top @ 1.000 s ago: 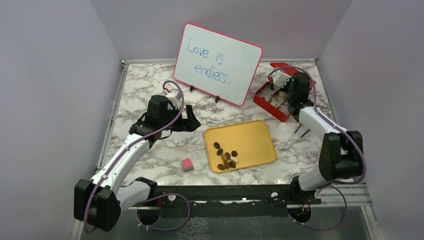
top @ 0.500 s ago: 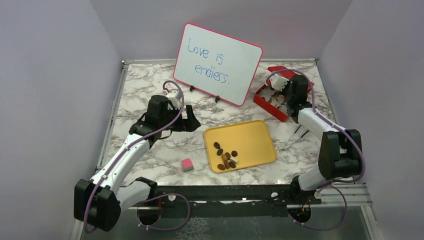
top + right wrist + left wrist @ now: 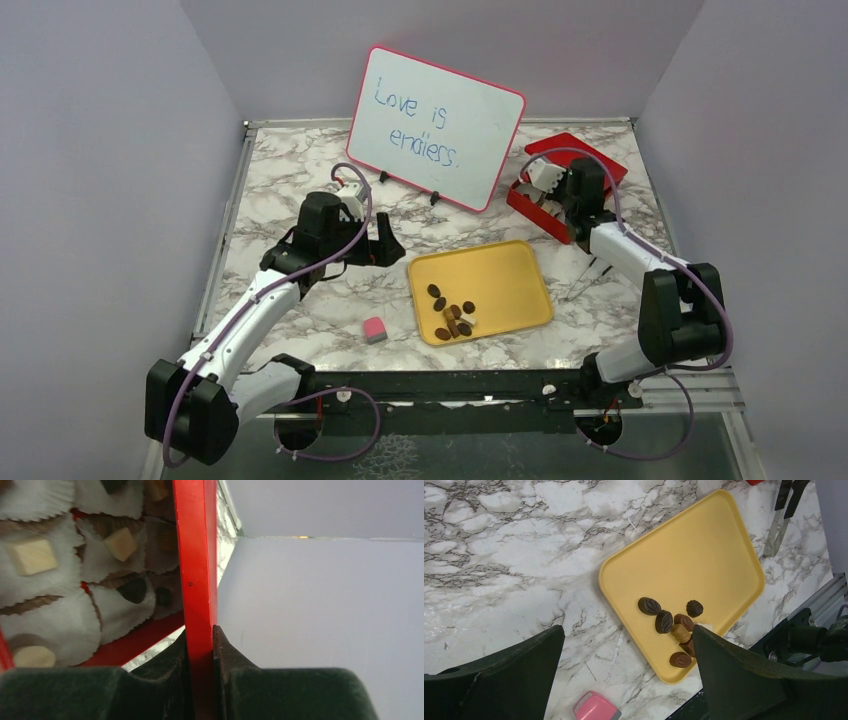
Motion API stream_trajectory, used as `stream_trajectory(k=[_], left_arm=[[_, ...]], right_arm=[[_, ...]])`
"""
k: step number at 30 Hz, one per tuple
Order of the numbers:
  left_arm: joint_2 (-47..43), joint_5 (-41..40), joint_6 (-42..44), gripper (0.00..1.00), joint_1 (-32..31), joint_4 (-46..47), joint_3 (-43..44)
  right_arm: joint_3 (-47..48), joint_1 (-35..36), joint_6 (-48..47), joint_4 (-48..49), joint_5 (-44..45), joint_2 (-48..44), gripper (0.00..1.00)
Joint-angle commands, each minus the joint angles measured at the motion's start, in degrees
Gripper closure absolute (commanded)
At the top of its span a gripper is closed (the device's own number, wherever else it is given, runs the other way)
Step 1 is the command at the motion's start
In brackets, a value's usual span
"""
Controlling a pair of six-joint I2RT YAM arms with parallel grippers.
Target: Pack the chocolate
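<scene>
Several chocolates (image 3: pixel 31 555) already sit in white paper cups (image 3: pixel 45 610) inside the red box (image 3: pixel 545 222) at the far right of the table (image 3: pixel 300 170). The right wrist view shows cream squares and a couple of dark ones there. A cluster of dark brown pieces (image 3: pixel 664 621) is left on the yellow tray (image 3: pixel 694 555), so the packing looks only partly done. The right gripper (image 3: pixel 201 640) is nearly closed, pinching a thin red edge of the box; that edge is the lid's. The left gripper (image 3: pixel 628 632) hangs wide open and empty above the tray's left edge, touching none of the pieces.
</scene>
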Motion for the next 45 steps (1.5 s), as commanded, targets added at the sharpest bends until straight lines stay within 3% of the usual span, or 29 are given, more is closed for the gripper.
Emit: stream_trajectory(k=[1,20,23,29,39,45], left_arm=[[-2.02,-0.63,0.71,0.01,-0.69,0.82,0.18],[-6.91,-4.87,0.82,0.01,-0.72,0.01,-0.45],[-6.97,-5.05,0.82,0.01,-0.72,0.01,-0.60],[-7.56,-5.69,0.90,0.01,-0.72,0.01,-0.85],[-6.82,-6.43,1.00,0.01,-0.81,0.01,-1.05],[-6.23,-6.80,1.43,0.01,-0.82,0.01,-0.85]], right_arm=[[-1.57,2.46,0.14,-2.54,-0.82,-2.20,0.80],[-4.82,9.64,11.89,-19.86,3.46,-2.89,0.56],[-2.79,9.79,14.37,-28.70,3.37,-3.29,0.53],[-1.59,10.41,18.33,-37.32,-2.84,-6.66,0.47],[-1.42,10.60,18.30,-40.04,-8.16,-12.13,0.39],[3.19,10.58,30.50,-39.22,-14.57,-11.49,0.37]])
